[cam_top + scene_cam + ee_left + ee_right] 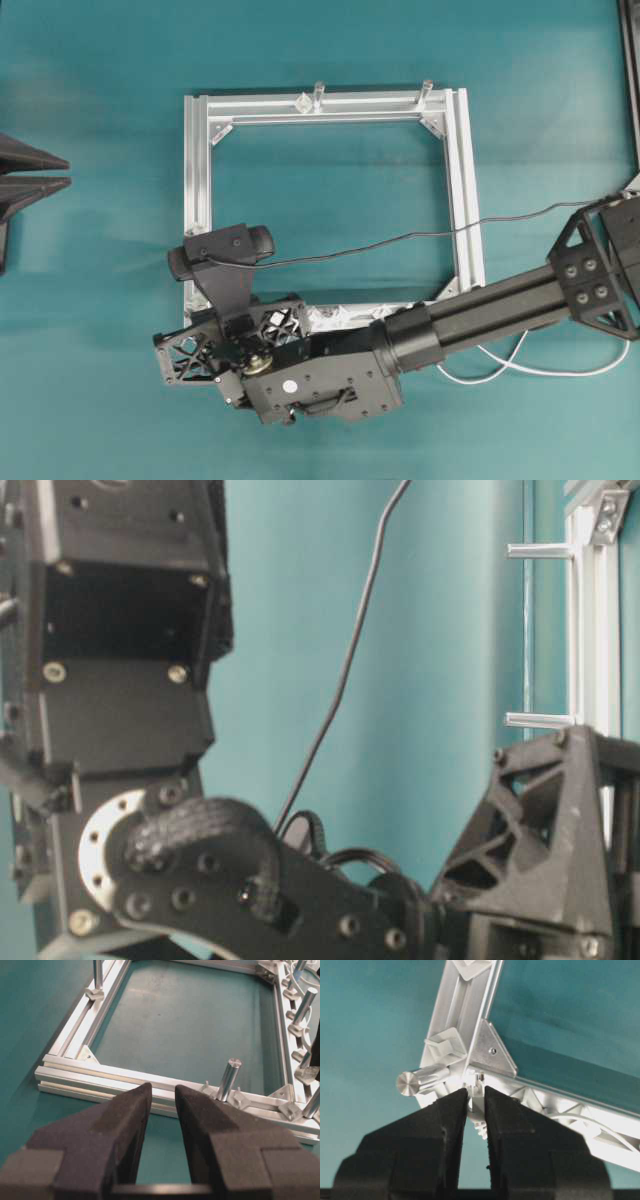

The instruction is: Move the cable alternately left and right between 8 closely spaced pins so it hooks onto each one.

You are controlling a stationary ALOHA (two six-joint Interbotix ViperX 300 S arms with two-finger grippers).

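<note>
My right arm reaches across to the near left corner of the aluminium frame. In the right wrist view my right gripper is shut on the pale plug of the white cable, right at the corner gusset. The cable trails back along the rail with the pins. More of the cable loops on the table under the arm. The shiny pins line the near rail. My left gripper waits left of the frame, open and holding nothing.
Two upright metal posts stand on the far rail. Another post stands near the corner by my right gripper. A dark wire runs from the black webcam across the frame. Teal table lies all round.
</note>
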